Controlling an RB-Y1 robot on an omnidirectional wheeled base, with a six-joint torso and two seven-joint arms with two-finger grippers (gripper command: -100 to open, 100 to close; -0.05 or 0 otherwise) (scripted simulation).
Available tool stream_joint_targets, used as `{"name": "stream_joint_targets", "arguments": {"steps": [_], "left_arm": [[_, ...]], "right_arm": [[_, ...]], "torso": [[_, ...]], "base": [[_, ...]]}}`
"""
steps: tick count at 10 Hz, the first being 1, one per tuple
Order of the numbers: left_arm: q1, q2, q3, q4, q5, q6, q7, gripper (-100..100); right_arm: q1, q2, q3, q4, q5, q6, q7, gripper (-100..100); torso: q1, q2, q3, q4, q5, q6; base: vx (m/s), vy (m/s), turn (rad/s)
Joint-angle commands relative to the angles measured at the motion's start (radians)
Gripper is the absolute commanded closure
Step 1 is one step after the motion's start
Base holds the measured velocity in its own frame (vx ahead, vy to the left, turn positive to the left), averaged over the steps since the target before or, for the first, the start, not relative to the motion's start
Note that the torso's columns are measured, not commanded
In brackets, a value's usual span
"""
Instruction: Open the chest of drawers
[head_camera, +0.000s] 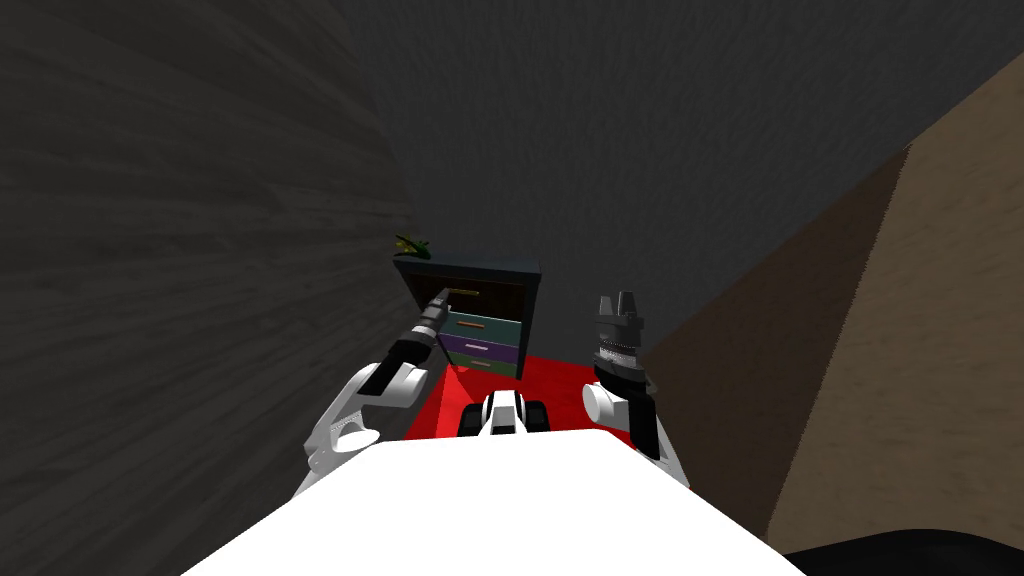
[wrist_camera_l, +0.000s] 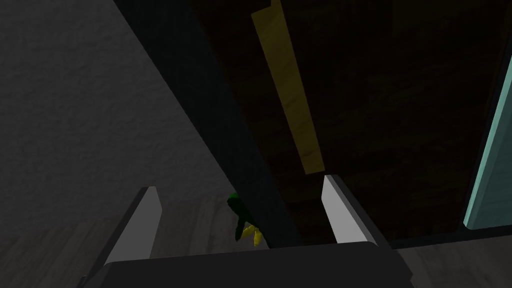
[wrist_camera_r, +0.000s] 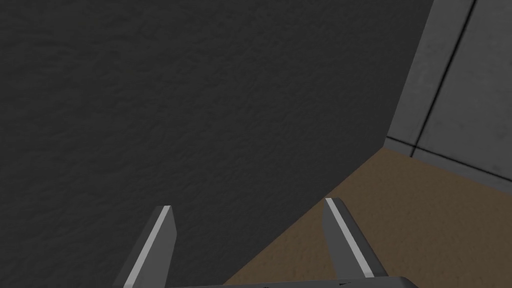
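Note:
The chest of drawers (head_camera: 478, 318) has a dark frame and stands against the wall ahead. Its top drawer front (wrist_camera_l: 390, 125) is dark brown with a long yellow handle (wrist_camera_l: 290, 95). Below it are a teal drawer (head_camera: 484, 326), a purple one and a green one. My left gripper (head_camera: 440, 300) is stretched out to the top drawer's left end and is open. In the left wrist view the left gripper (wrist_camera_l: 239, 184) straddles the frame's top edge; the handle's near end lies just past one fingertip (wrist_camera_l: 336, 200), untouched. My right gripper (head_camera: 617, 303) is raised to the right of the chest, open and empty.
A small green and yellow plant (head_camera: 412, 244) sits on the chest's top left corner. A red rug (head_camera: 560, 385) lies in front of the chest. A dark wall runs close along my left, and a brown wall slants in on my right.

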Motion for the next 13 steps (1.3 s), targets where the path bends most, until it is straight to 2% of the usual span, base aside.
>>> {"name": "stream_joint_targets", "arguments": {"steps": [1,3,6,7,10,13], "left_arm": [[-0.017,0.016,-0.007,0.001,-0.006,0.068,0.012,-100],[-0.028,0.028,-0.010,0.002,-0.008,0.104,0.020,-100],[-0.057,0.066,-0.019,0.004,-0.014,0.193,0.041,-100],[-0.057,0.066,-0.019,0.004,-0.014,0.200,0.041,-100],[-0.081,0.104,-0.025,0.004,-0.019,0.279,0.058,-100],[-0.097,0.138,-0.030,0.003,-0.022,0.333,0.069,-100]], "right_arm": [[0.000,0.000,0.000,0.000,0.000,0.000,0.000,0],[0.000,0.000,0.000,0.000,0.000,0.000,0.000,0],[0.000,0.000,0.000,0.000,0.000,0.000,0.000,0],[0.000,0.000,0.000,0.000,0.000,0.000,0.000,0],[0.000,0.000,0.000,0.000,0.000,0.000,0.000,0],[0.000,0.000,0.000,0.000,0.000,0.000,0.000,0]], "torso": [[0.000,0.000,0.000,0.000,0.000,-0.001],[0.000,0.000,0.000,0.000,0.000,0.000],[0.000,0.000,0.000,0.000,0.000,0.000],[0.000,-0.001,0.000,0.000,0.000,0.000],[0.000,0.000,0.000,0.000,0.000,0.000],[0.000,0.000,0.000,0.000,0.000,0.000]], "base": [[0.026,0.010,-0.078],[0.026,0.020,-0.093],[0.025,0.019,-0.098],[0.025,0.017,-0.051],[0.019,0.016,-0.091],[0.021,0.017,-0.062]]}}
